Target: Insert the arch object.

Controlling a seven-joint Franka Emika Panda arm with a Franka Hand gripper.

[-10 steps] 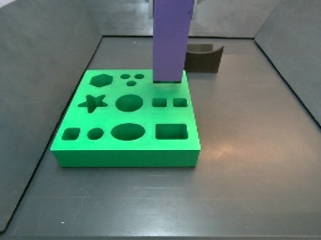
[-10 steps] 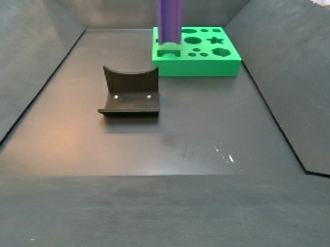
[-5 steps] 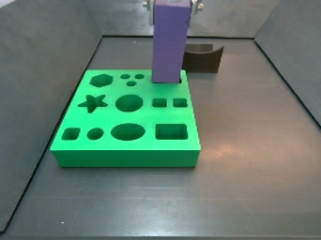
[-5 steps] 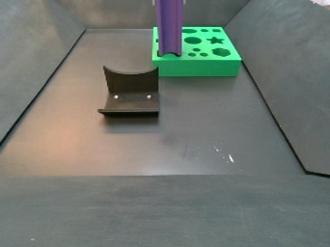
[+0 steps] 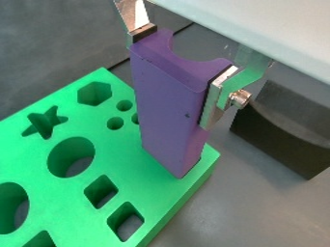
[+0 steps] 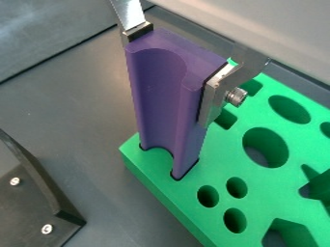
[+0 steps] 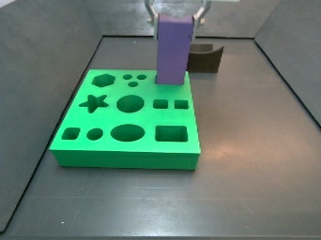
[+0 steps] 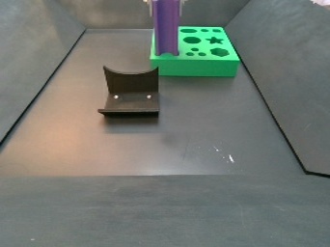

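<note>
**Arch object standing in its slot, fingers at its top**

We see the arch object (image 5: 171,111) upright, its lower end sunk in the green board (image 5: 52,169) at the edge that faces the dark block (image 7: 205,58). We judge it stands tall because the slot takes only its foot.

The gripper (image 6: 180,53) sits over its top end, a silver finger (image 6: 222,87) on each flat side. The fingers lie against or just beside the faces; we cannot tell whether they press or have let go. Holding high keeps them clear of the board.

In a side view the board lies toward the far edge of the bench, the dark block beyond it near the far wall.
</note>
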